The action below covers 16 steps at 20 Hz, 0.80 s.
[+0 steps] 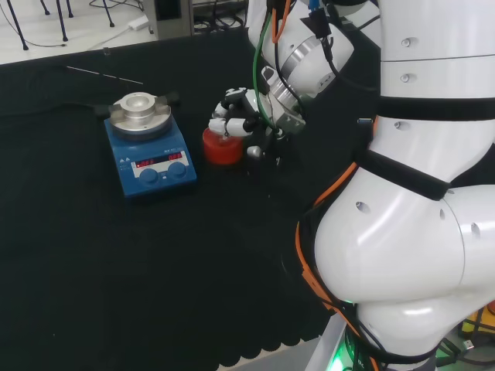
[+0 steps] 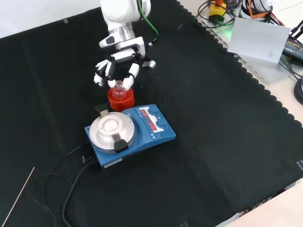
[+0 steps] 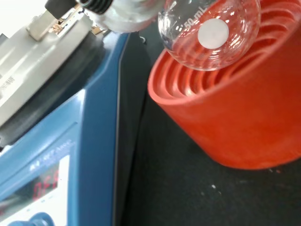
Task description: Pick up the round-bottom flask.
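Note:
The round-bottom flask is clear glass and sits with its bulb in the red ribbed stand. In the front view the stand is just behind the blue hotplate. The hand comes down from above the stand. Its fingers curl on both sides of the flask's neck. In the head view the hand covers the top of the red stand, hiding the flask. In the wrist view a blurred fingertip lies against the glass near the neck.
A blue hotplate stirrer with a round metal top stands close against the stand, and its cable trails over the cloth. A thin rod lies far back in the head view. The arm's white links stand at that view's right.

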### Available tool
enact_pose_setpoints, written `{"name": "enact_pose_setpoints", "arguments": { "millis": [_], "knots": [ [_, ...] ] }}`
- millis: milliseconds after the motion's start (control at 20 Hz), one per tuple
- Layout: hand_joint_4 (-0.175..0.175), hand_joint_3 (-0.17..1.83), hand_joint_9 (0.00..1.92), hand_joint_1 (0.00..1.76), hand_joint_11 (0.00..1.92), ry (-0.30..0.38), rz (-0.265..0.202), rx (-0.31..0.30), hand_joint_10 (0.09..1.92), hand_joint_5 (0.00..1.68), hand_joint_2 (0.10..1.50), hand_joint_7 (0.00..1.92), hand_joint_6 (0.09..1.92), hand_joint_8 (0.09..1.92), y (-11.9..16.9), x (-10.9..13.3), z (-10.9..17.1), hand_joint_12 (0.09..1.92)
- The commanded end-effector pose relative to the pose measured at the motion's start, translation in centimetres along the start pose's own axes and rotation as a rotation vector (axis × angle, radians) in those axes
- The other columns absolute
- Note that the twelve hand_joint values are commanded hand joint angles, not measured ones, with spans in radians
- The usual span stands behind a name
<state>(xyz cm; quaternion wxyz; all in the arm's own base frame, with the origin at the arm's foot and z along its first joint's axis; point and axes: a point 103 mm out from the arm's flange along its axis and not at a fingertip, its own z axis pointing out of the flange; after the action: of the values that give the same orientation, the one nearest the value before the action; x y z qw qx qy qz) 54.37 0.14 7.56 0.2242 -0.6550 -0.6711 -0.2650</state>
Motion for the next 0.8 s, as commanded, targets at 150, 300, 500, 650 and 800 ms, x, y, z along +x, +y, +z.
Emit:
{"name": "enact_pose_setpoints", "arguments": {
  "millis": [150, 300, 500, 650, 800],
  "knots": [
    [0.175, 0.1, 0.58, 1.05, 0.17, -0.016, -0.004, 0.017, 0.54, 1.08, 1.02, 0.39, 0.86, 0.54, -0.3, 2.0, -1.7, 1.32],
    [0.175, 0.09, 0.58, 1.05, 0.16, -0.029, -0.005, 0.02, 0.54, 1.09, 1.02, 0.38, 0.84, 0.54, -0.5, 3.0, -2.7, 1.32],
    [0.175, 0.09, 0.58, 1.05, 0.16, -0.051, -0.008, 0.023, 0.53, 1.1, 1.01, 0.39, 0.83, 0.54, -0.9, 4.3, -4.1, 1.32],
    [0.175, 0.09, 0.58, 1.06, 0.16, -0.065, -0.011, 0.023, 0.53, 1.1, 1.01, 0.39, 0.82, 0.54, -1.2, 5.2, -5.1, 1.32],
    [0.175, 0.09, 0.58, 1.06, 0.16, -0.07, -0.014, 0.025, 0.53, 1.1, 1.01, 0.39, 0.82, 0.54, -1.5, 5.9, -5.8, 1.32]
  ]
}}
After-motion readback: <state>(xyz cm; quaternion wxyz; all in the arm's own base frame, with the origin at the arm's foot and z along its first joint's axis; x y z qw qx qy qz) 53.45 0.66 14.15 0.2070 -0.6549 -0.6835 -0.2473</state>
